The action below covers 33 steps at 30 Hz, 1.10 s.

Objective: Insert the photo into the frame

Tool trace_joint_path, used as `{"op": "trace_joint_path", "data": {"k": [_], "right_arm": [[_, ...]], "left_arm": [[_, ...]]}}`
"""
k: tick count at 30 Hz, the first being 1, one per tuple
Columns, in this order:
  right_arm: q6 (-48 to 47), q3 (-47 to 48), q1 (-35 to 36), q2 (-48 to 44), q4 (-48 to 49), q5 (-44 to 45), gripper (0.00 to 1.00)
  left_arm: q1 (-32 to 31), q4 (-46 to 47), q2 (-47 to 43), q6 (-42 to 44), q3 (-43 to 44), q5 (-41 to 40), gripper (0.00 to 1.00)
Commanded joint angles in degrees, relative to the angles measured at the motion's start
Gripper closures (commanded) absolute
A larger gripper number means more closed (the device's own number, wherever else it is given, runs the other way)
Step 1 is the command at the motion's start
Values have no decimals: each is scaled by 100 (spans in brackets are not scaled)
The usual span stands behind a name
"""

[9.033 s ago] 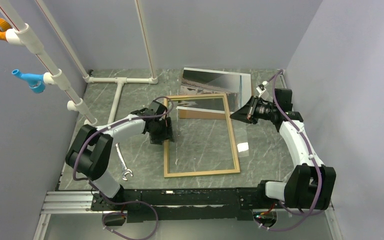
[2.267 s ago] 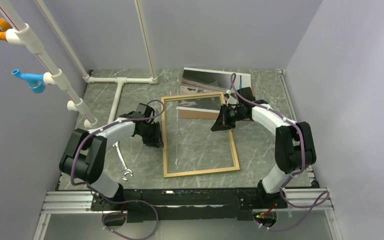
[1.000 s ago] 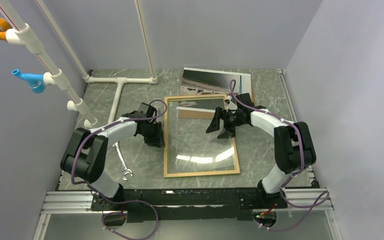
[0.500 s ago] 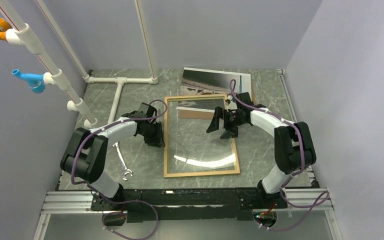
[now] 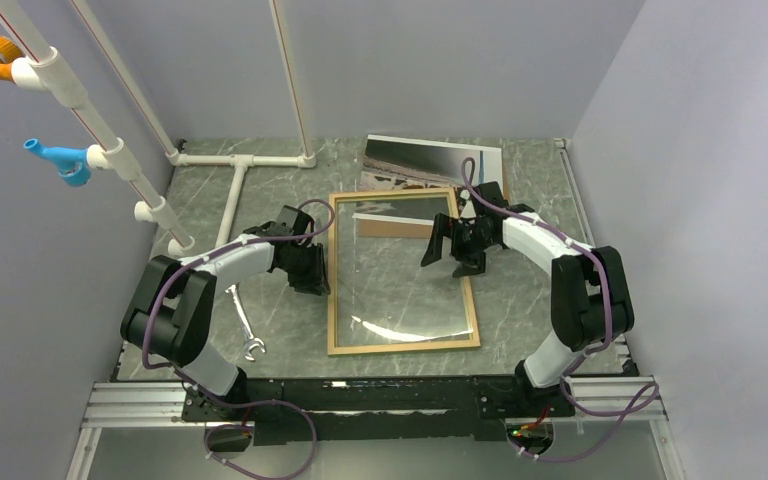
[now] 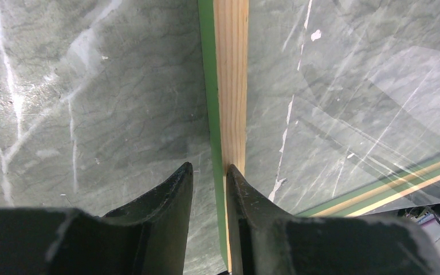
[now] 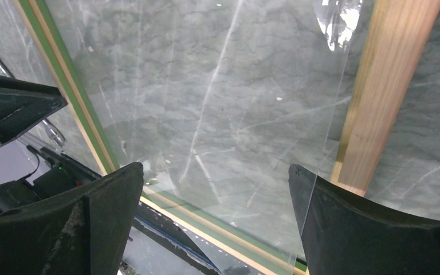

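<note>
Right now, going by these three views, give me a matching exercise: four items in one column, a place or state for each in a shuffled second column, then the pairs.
Items:
1. left gripper
2. right gripper
3. photo
4. wrench

Places or states:
A. lies beyond the frame's far end
B. open wide over the clear pane
C. lies left of the frame's near corner
D. part shut at the frame's left rail

Pairs: 1-D, 2-B, 3-A, 4-C
</note>
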Motion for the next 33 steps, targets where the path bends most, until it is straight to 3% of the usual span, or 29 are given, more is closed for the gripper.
{"op": "trace_joint_path", "data": {"k": [1, 21, 27, 33], "right_arm": [[-99, 196, 28, -221, -273, 350, 0], [-433, 355, 7, -376, -797, 1188, 0], [-480, 344, -110, -491, -823, 1302, 0], [-434, 142, -679, -633, -540, 728, 0]], "left_arm": [[-121, -178, 294, 184, -242, -559, 68], [-147, -338, 275, 246, -70, -668, 65], [-164, -385, 117, 304, 91, -636, 56], [-157, -10, -112, 276, 185, 42, 35]]}}
